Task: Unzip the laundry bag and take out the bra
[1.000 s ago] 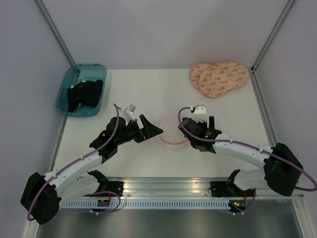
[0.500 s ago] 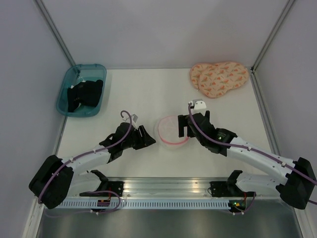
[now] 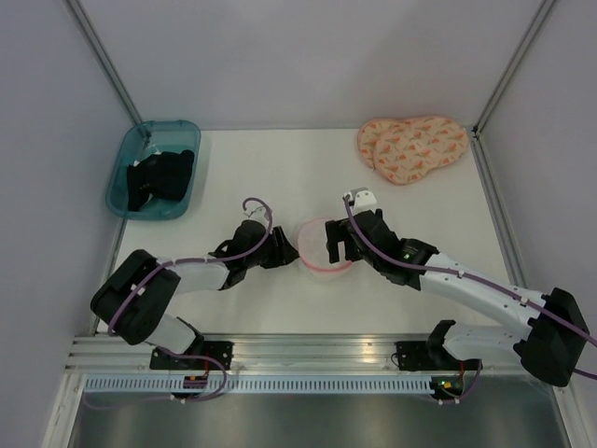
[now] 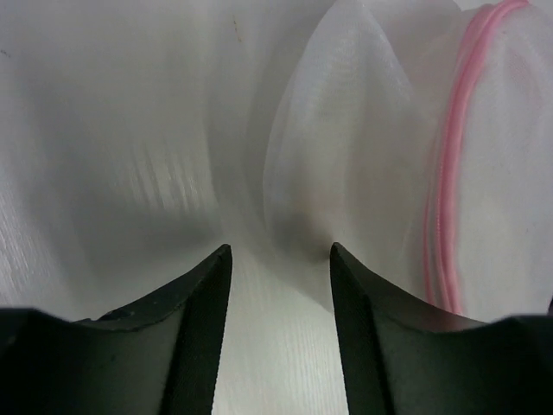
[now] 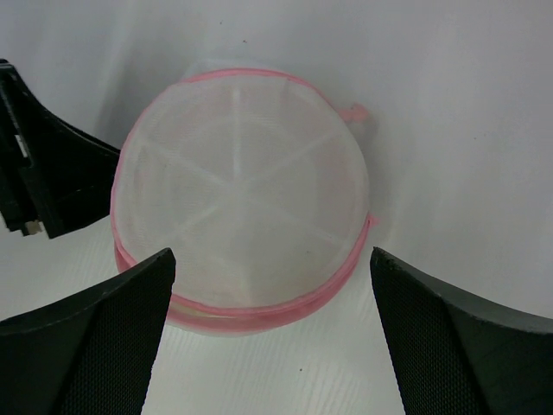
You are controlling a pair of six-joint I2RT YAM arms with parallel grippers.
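The laundry bag (image 3: 315, 252) is a round white mesh pouch with pink edging, lying flat on the table's middle. My left gripper (image 3: 290, 254) lies low at its left edge. In the left wrist view the left gripper (image 4: 281, 251) is open, with bare table between its fingertips and the laundry bag (image 4: 363, 156) just ahead of them. My right gripper (image 3: 343, 248) hovers over the pouch's right side, wide open. In the right wrist view the right gripper (image 5: 270, 258) spans the laundry bag (image 5: 242, 181); a pink zip tab (image 5: 352, 112) sticks out at its far right. The bra is in view.
A teal bin (image 3: 183, 131) with black clothing (image 3: 159, 175) stands at the back left. The peach patterned bra (image 3: 410, 147) lies at the back right. Grey walls close three sides, and a metal rail (image 3: 317, 353) runs along the near edge.
My left gripper has dropped to the bag's left edge, its jaws narrowing. My right gripper has moved left and forward over the bag.
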